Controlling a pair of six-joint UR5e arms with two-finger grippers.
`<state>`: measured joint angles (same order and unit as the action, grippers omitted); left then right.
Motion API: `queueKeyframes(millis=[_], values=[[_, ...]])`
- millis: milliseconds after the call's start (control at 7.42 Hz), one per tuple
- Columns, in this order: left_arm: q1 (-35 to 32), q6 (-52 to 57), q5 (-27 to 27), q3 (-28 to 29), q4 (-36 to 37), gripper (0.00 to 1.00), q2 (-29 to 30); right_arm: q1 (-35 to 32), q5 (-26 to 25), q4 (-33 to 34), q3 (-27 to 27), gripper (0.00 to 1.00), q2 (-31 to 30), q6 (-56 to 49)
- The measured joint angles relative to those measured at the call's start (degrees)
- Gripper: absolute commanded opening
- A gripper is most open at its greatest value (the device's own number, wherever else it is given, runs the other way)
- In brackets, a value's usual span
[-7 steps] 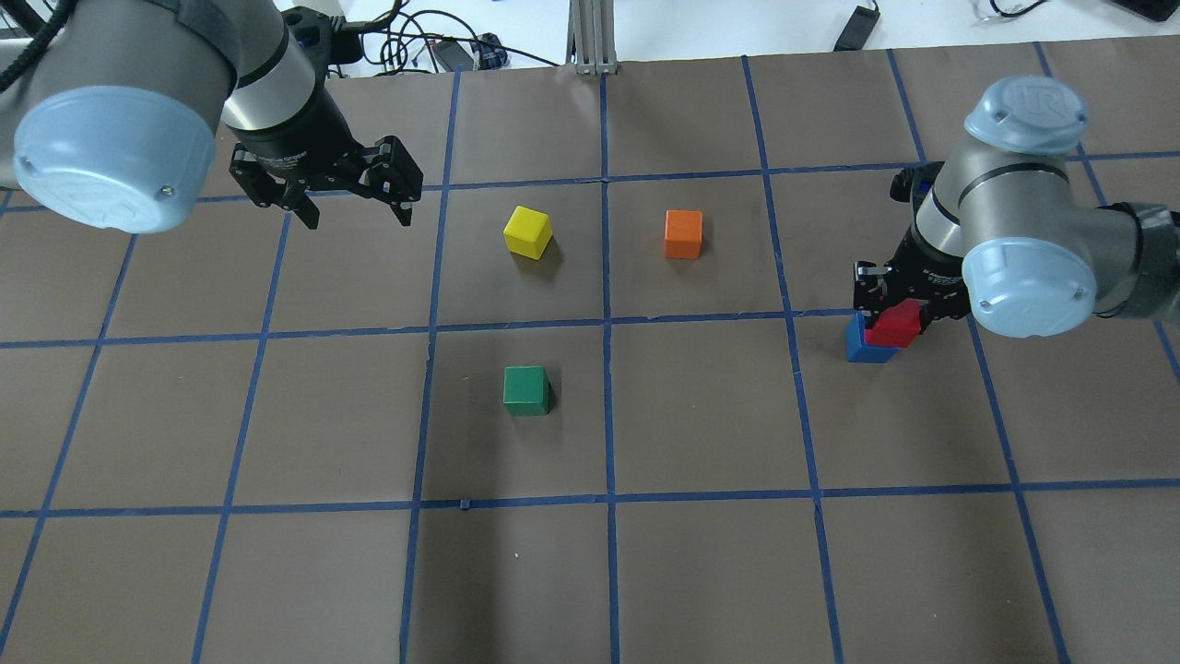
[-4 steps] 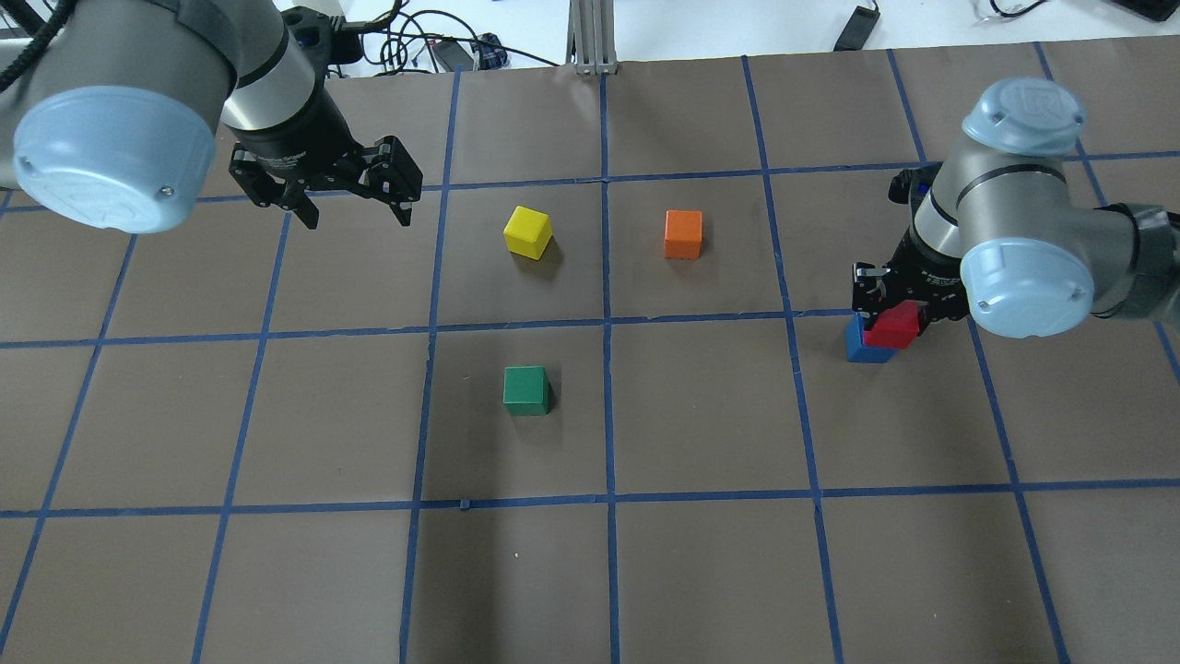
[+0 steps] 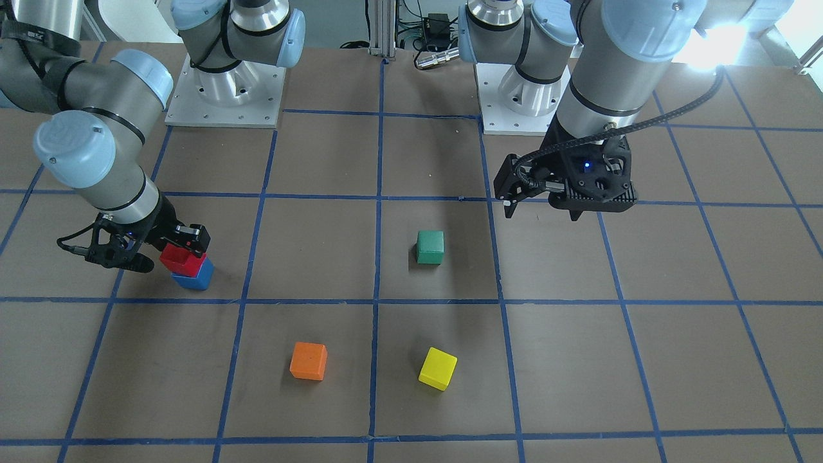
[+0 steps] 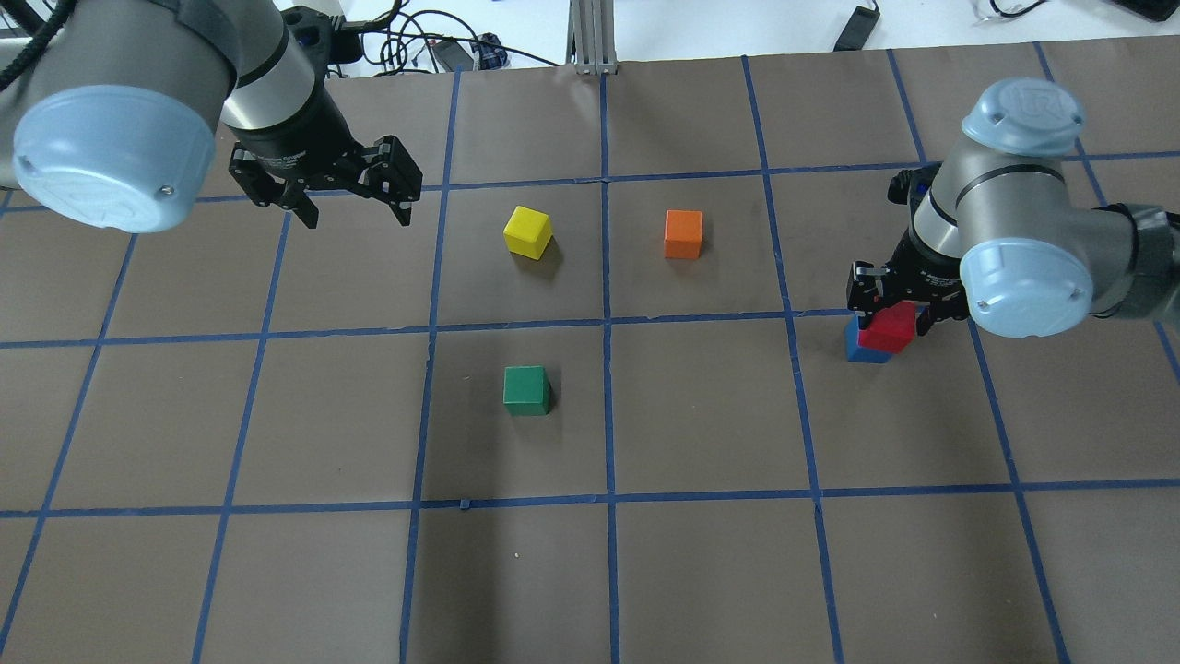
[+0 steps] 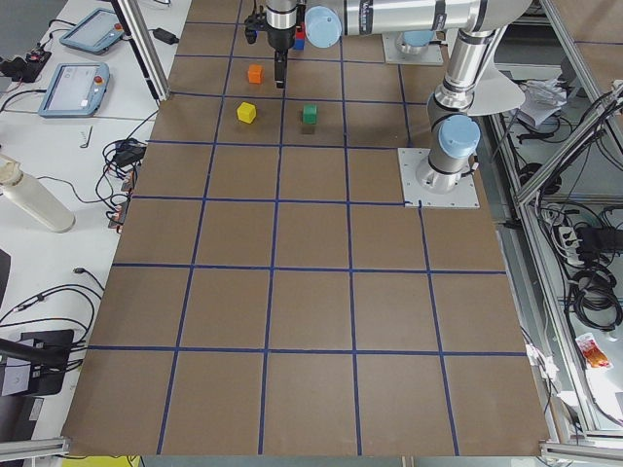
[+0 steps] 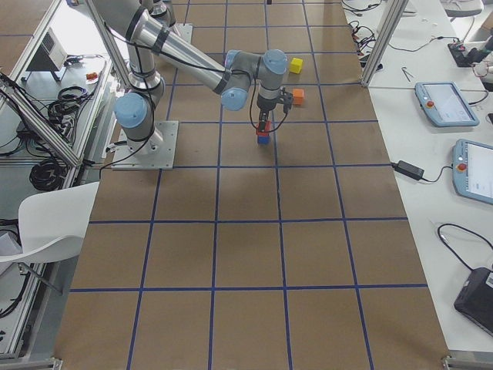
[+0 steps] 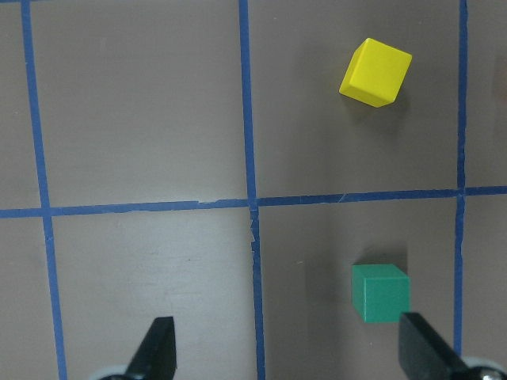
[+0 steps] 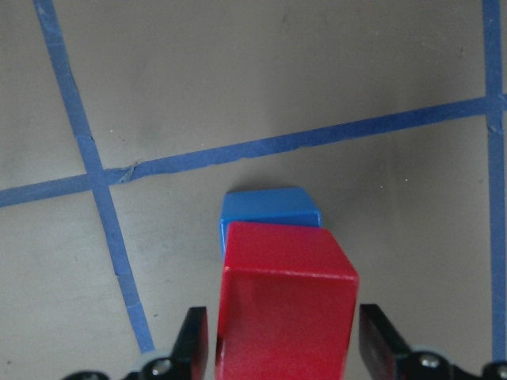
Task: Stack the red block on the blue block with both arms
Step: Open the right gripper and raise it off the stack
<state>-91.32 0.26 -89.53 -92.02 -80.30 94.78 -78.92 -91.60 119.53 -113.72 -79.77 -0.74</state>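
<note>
The red block point(image 4: 887, 330) sits on top of the blue block point(image 4: 853, 349) at the table's right side, offset a little so the blue edge shows. My right gripper point(image 4: 891, 314) is opening around the red block, one finger on each side. In the right wrist view the red block point(image 8: 285, 309) sits between the fingers point(image 8: 194, 344), with the blue block point(image 8: 269, 207) just beyond and below it. The front view shows the same stack of red block point(image 3: 182, 257) on blue block point(image 3: 193, 280). My left gripper point(image 4: 358, 219) is open and empty, hovering at the far left.
A yellow cube point(image 4: 527, 231) and an orange cube point(image 4: 683, 233) lie in the far middle squares. A green cube point(image 4: 525, 389) lies nearer the table's centre. The left wrist view looks down on the green cube point(image 7: 381, 293) and the yellow cube point(image 7: 375, 73).
My right gripper has shifted the red block slightly left, so it covers more of the blue block. The left arm has not moved.
</note>
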Motion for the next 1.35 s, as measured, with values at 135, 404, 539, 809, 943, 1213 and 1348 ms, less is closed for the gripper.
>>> queueKeyframes(millis=[135,404,539,809,943,1213,1348], values=[[0.0,0.0,0.0,0.0,0.0,1.00,0.0,0.0,0.0,0.0,0.3,0.81,-0.2,0.0],[0.0,0.0,-0.1,0.1,0.0,1.00,0.0,-0.2,-0.1,-2.5,4.9,0.88,-0.9,-0.2],[0.0,0.1,-0.3,0.1,0.0,1.00,-0.1,-0.2,-0.2,-7.7,10.3,0.88,-1.0,-0.5],[0.0,0.2,-0.6,0.2,-0.3,1.00,-1.0,-0.6,2.6,-18.8,21.0,0.97,-1.3,0.9],[0.0,0.2,-0.7,0.3,-0.4,1.00,-1.6,-1.9,4.3,-21.4,23.2,0.98,-2.3,2.8],[-0.1,0.2,-0.8,0.5,-0.6,1.00,-2.4,-5.4,2.4,-23.0,23.4,1.00,-6.6,4.7],[-0.2,0.1,-0.8,0.5,-0.6,1.00,-2.6,-6.5,2.0,-22.6,21.8,1.00,-7.8,5.1]])
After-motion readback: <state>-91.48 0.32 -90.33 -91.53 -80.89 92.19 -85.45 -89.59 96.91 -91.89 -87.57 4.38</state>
